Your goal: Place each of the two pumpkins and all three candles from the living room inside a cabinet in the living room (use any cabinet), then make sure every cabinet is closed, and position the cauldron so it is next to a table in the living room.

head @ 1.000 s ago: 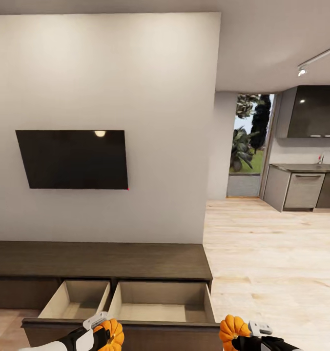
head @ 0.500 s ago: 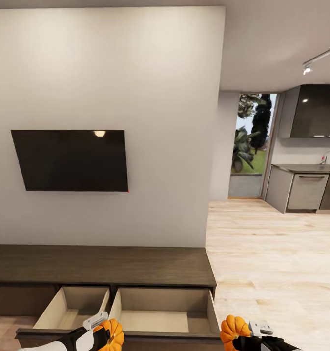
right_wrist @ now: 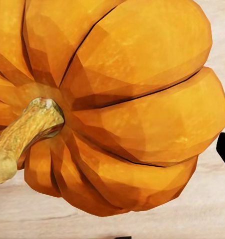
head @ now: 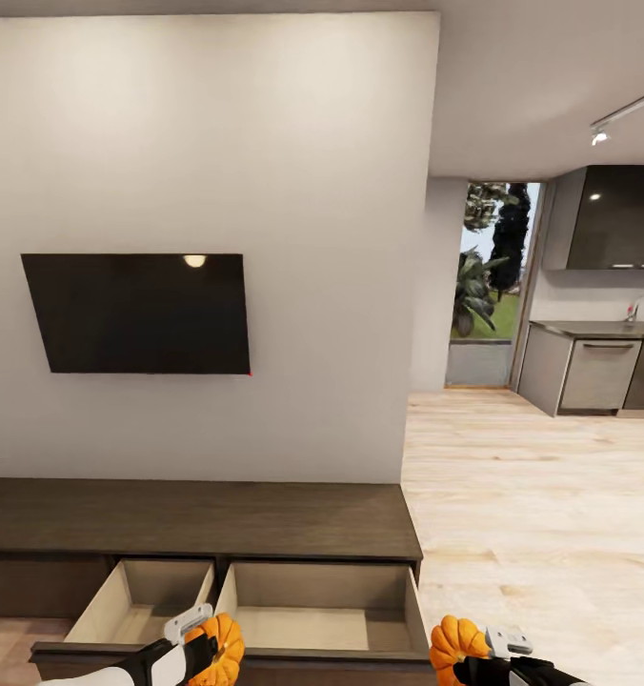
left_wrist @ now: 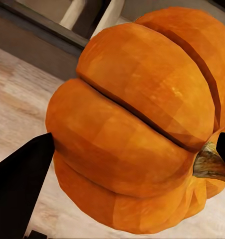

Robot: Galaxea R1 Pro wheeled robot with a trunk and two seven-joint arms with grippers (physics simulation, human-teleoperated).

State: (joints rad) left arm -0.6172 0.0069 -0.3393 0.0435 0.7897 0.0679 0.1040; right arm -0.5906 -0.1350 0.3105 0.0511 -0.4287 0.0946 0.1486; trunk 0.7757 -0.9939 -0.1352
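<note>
- The left arm reaches in low at the head view's bottom edge, its forearm angled up and rightward. The left gripper [head: 206,650] pinches the left pumpkin [head: 221,650] just over the front rail of the cabinet [head: 198,519].
- From the left wrist, that pumpkin [left_wrist: 142,119] sits between two dark fingers [left_wrist: 20,186], one at each side, with its stem lying sideways.
- The cabinet runs along the wall under a dark television [head: 141,312]. Two of its drawers are pulled out side by side: the left drawer [head: 146,600] and the wider right drawer [head: 317,610], both showing beige insides.
- The right arm comes in from the bottom right corner, pointing leftward. The right gripper [head: 467,655] clamps the right pumpkin [head: 455,646], which hangs over the light wood floor [head: 532,514], probably just past the cabinet's right end, though the frame edge cuts this off.
- From the right wrist, this pumpkin [right_wrist: 112,109] shows its stem toward the camera.
- No readable writing or brand marks show anywhere.
</note>
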